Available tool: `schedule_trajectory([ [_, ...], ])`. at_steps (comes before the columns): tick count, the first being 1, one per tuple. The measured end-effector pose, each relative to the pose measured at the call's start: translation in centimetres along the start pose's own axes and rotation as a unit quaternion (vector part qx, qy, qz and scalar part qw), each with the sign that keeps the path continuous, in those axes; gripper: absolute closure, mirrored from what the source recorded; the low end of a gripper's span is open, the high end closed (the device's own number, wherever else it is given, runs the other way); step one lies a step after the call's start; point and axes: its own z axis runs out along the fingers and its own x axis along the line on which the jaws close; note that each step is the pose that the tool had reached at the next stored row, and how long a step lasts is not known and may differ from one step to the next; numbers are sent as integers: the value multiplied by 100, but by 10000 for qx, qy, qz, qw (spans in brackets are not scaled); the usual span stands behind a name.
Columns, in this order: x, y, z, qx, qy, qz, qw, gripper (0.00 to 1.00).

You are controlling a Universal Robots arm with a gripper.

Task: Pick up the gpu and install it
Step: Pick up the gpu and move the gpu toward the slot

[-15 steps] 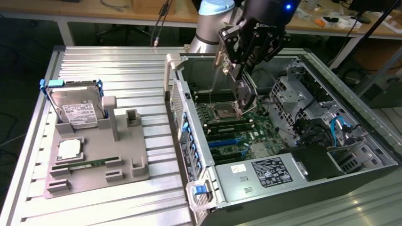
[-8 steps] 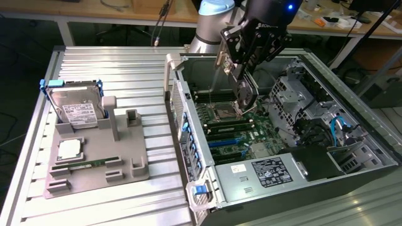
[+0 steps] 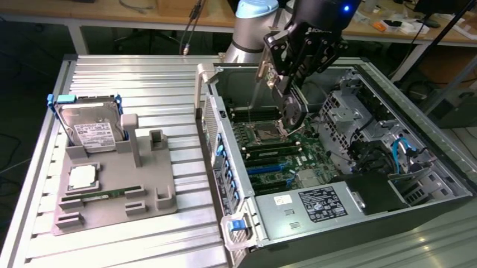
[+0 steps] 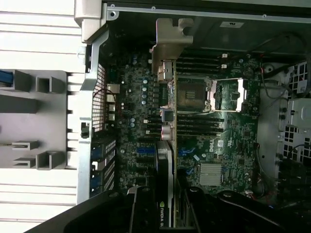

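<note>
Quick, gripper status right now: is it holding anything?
Gripper: closed on the gpu, holding it over the open computer case.

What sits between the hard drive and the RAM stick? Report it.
A square silver chip lies between the hard drive and RAM stick, seen in the exterior view.

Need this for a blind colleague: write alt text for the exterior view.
The gripper, its fingers shut on the gpu, holds it on edge above the motherboard inside the open computer case. On the exterior view's left, a grey holder carries a hard drive.
</note>
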Motion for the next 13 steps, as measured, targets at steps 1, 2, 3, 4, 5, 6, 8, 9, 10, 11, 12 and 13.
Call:
schedule_trajectory([
  [1, -3, 0, 0, 0, 0, 0, 10000, 73],
  [2, -5, 0, 0, 0, 0, 0, 10000, 73],
  [3, -8, 0, 0, 0, 0, 0, 10000, 73],
  [4, -11, -1, 1, 0, 0, -1, 10000, 73],
  [5, -14, -1, 0, 0, 0, -1, 10000, 73],
  [6, -19, -1, 0, 0, 0, -1, 10000, 73],
  [8, -35, -1, 1, 0, 0, -2, 10000, 73],
  [9, -43, -2, 1, 0, 0, -2, 10000, 73],
  [10, -59, -3, 1, 0, 0, -3, 10000, 73],
  [11, -71, -3, 1, 0, 0, -3, 10000, 73],
  [12, -84, -4, 2, 0, 0, -4, 10000, 73],
  [13, -97, -4, 1, 0, 0, -4, 10000, 73],
])
